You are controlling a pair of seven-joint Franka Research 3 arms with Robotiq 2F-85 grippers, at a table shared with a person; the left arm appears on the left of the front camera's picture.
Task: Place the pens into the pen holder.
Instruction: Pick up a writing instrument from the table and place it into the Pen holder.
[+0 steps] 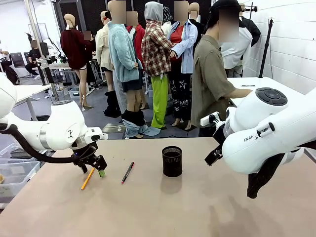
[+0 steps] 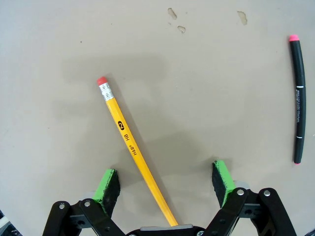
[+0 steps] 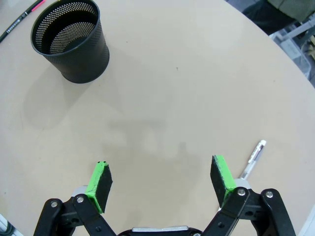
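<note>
Yellow-orange pencil [image 2: 129, 147], centre-left: pink eraser, silver ferrule, black lettering. Black pen [image 2: 298, 98], right edge: pink-red tips. Black pen holder [image 3: 71, 39], upper left: fine perforated mesh, solid rim. Pale grey-white pen [image 3: 252, 160], lower right. Plain beige worktop [image 3: 187, 88]. Black right gripper [image 3: 160, 169], bottom edge: green pads [image 3: 100, 183].

Robotics lab: white left arm [image 1: 54, 131], right arm [image 1: 276, 133], beige table [image 1: 173, 212], black stand [image 1: 266, 47] behind.

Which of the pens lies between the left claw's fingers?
The yellow pencil with the pink eraser: it lies between the fingers of the open left gripper. The black pen lies to one side.
</note>
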